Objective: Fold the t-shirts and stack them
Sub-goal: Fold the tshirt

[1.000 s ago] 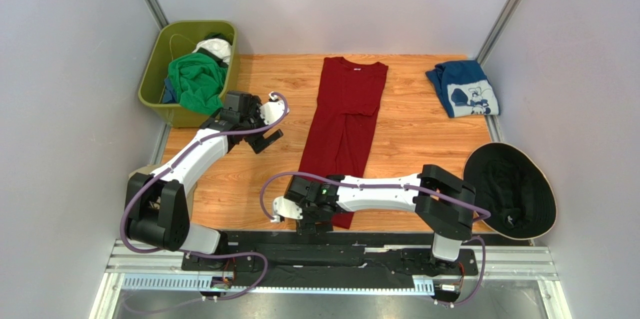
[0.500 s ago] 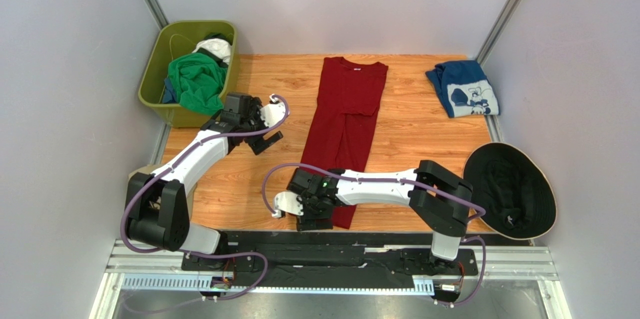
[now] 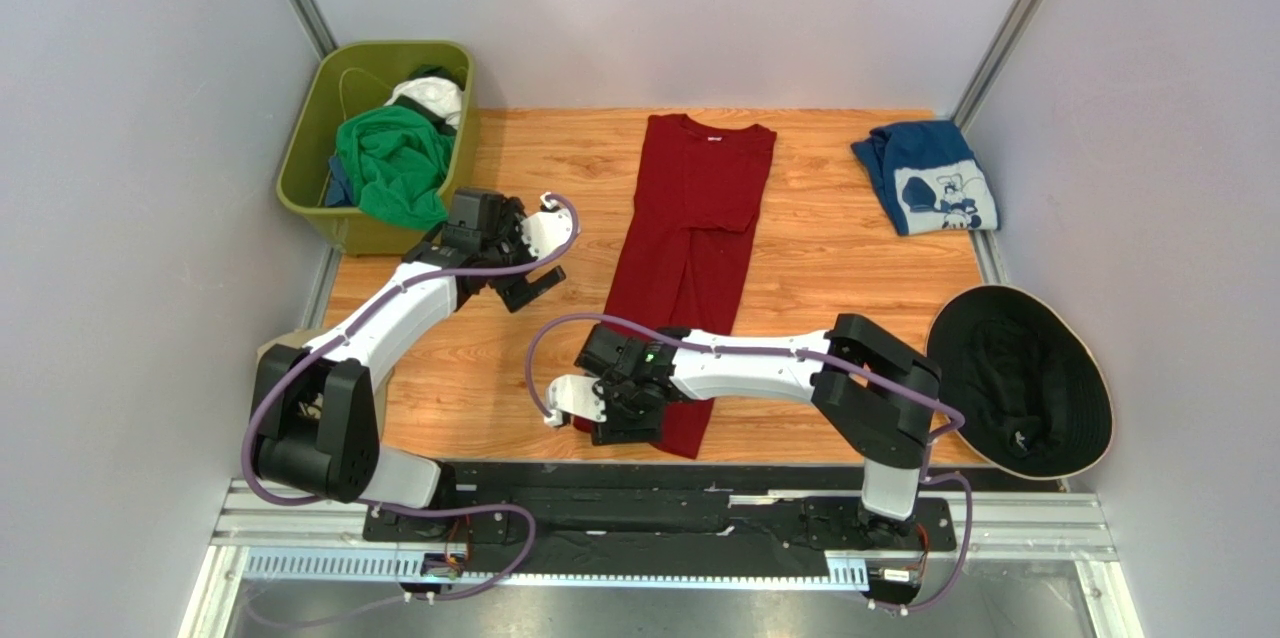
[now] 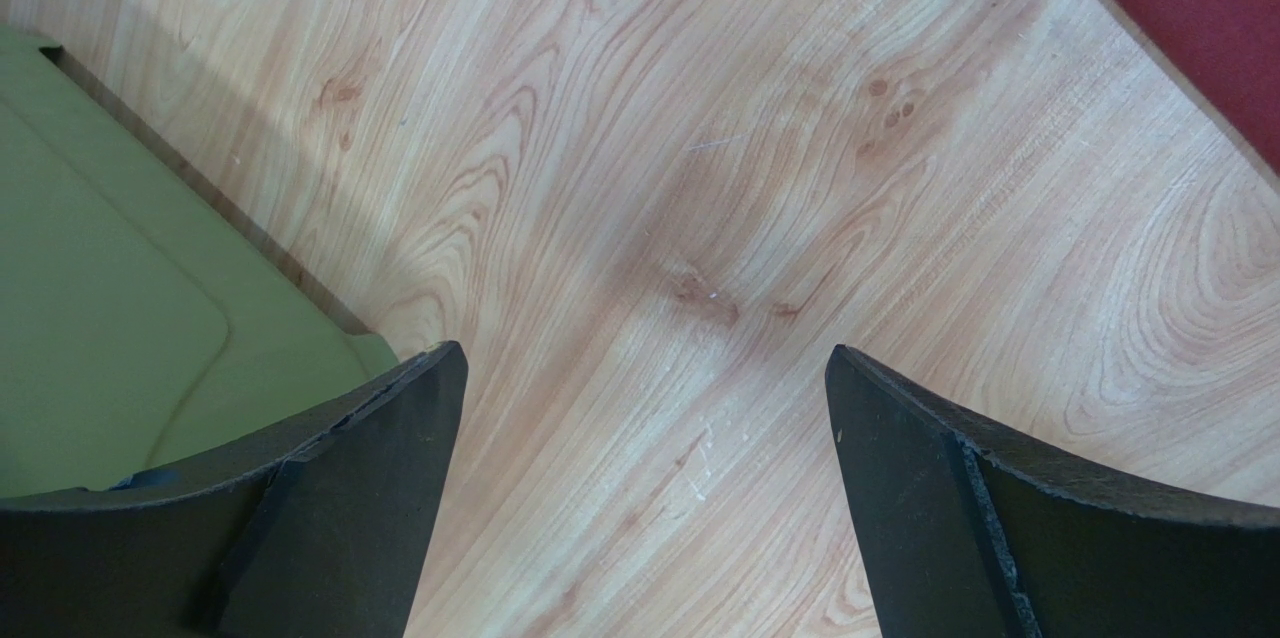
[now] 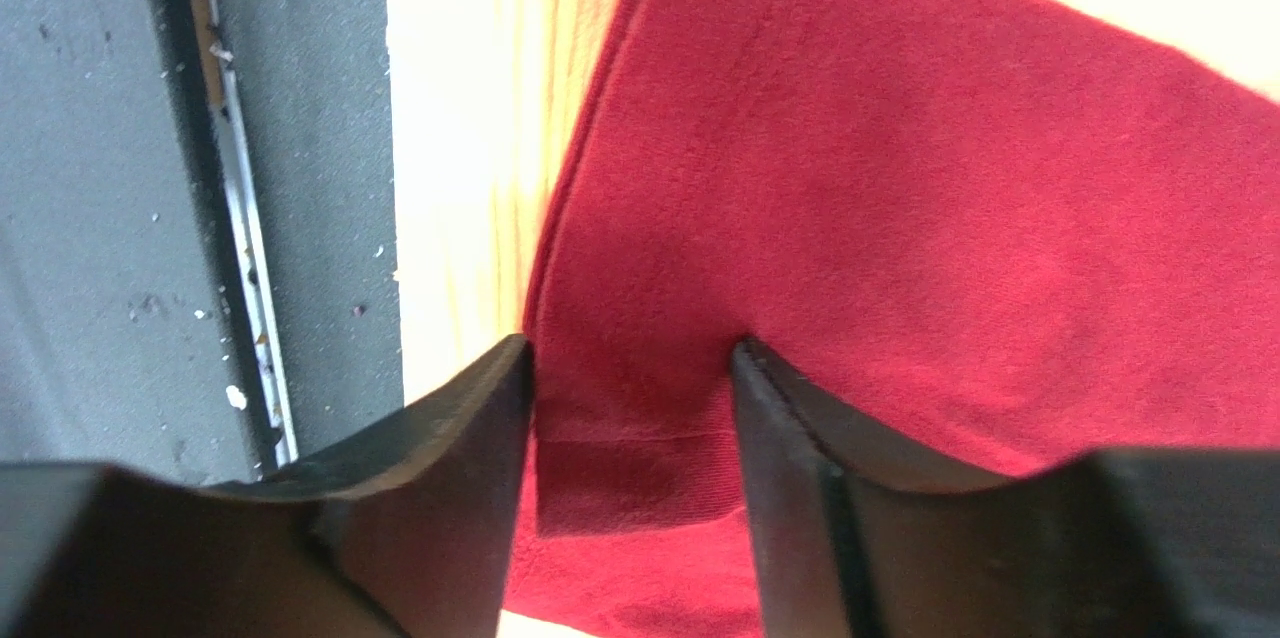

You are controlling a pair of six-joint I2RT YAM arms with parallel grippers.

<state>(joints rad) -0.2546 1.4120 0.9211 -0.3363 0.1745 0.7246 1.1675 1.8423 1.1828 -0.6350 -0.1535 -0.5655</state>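
The dark red t-shirt [image 3: 694, 218] lies lengthwise down the middle of the wooden table, folded narrow. My right gripper [image 3: 609, 406] is at its near hem. In the right wrist view the fingers [image 5: 466, 428] stand apart over the red cloth [image 5: 932, 188], so the gripper [image 5: 631, 353] is partly open. My left gripper [image 3: 534, 266] hovers open over bare wood left of the shirt, nothing between its fingers [image 4: 639, 368]. The navy-blue printed t-shirt [image 3: 929, 176] lies folded at the far right. A bright green t-shirt [image 3: 394, 158] is heaped in the bin.
The olive-green bin [image 3: 308, 143] stands at the far left, its wall [image 4: 90, 308] close to my left fingers. A round, black-lined bin rests at the right edge. A dark base rail [image 5: 90, 218] runs just beside the shirt's hem.
My right gripper moved slightly left and away from the table's near edge. The left gripper barely shifted.
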